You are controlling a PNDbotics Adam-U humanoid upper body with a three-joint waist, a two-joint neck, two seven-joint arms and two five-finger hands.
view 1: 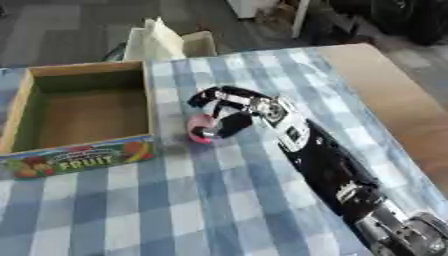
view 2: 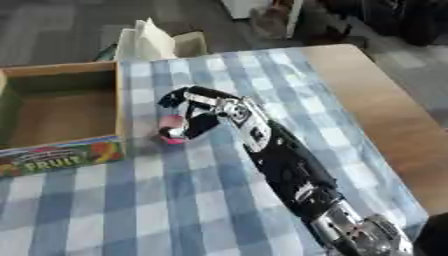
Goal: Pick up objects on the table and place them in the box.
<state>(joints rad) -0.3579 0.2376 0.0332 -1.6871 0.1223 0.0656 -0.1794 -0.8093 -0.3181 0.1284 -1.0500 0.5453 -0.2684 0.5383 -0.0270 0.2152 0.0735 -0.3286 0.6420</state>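
Pink shows between my curled fingers: a small pink object [view 1: 200, 129] sits inside the cup of my right hand [view 1: 229, 111], low against the blue-and-white checked tablecloth [view 1: 201, 200]. My fingers and thumb are bent round it from above and from the right, so I read the hand as closed on it, though I cannot tell whether it has left the cloth. Its shape is too hidden to give a long axis; only a rounded pink side shows toward the left.

What matters next is the cardboard fruit box [view 1: 147, 107], which lies directly left of my hand. Its right wall stands just beside the pink object, with a narrow strip of cloth between. The inside of the box looks bare. My judgement is that the carry is short: lift enough to clear that wall, travel left, let go over the brown floor. The risk I see is clipping the wall on the way over.

My left hand shows in neither view, so the right one is plainly the nearer.
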